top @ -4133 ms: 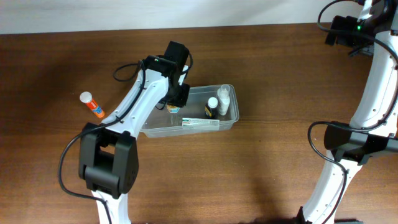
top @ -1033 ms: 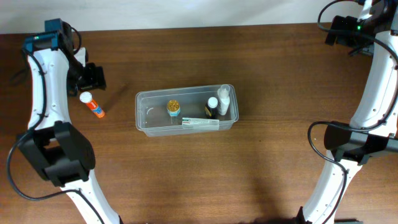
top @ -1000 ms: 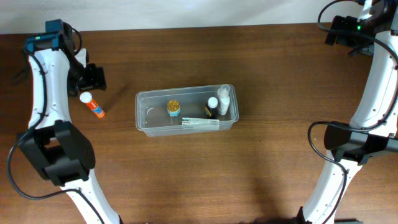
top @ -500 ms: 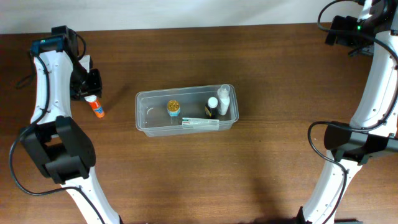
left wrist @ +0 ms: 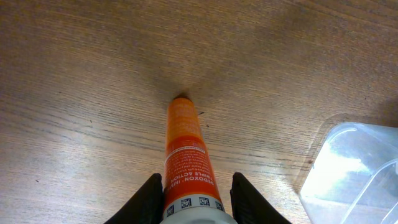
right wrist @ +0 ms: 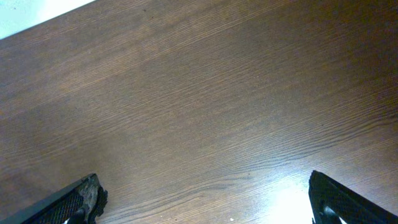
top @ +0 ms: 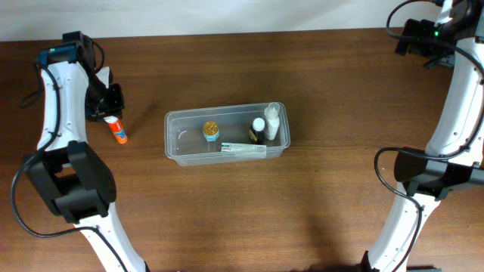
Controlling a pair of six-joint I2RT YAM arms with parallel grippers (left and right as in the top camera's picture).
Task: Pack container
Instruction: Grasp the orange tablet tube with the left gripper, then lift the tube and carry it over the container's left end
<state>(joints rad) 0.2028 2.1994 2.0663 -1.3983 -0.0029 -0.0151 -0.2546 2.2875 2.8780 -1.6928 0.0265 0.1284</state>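
The clear container (top: 185, 141) stands mid-table; its corner shows in the left wrist view (left wrist: 357, 168). Inside are a yellow-lidded jar (top: 211, 131), a dark bottle (top: 258, 131), a white bottle (top: 272, 119) and a flat white box (top: 243, 149). An orange tube with a white cap (top: 117, 134) stands on the table left of the container. My left gripper (top: 111, 117) is at its cap end. In the left wrist view (left wrist: 194, 199) both fingers hug the tube (left wrist: 185, 146). My right gripper (top: 414, 39) is at the far right back, open and empty (right wrist: 208, 205).
The brown wooden table (top: 333, 113) has a white wall along its back edge. The right arm's base (top: 423, 177) stands at the right side. The left arm's base (top: 72, 185) stands at the front left.
Over the last second my left gripper came down from beside the tube's cap onto the tube's cap end. It has closed on the tube in the last half second. The right arm is still.
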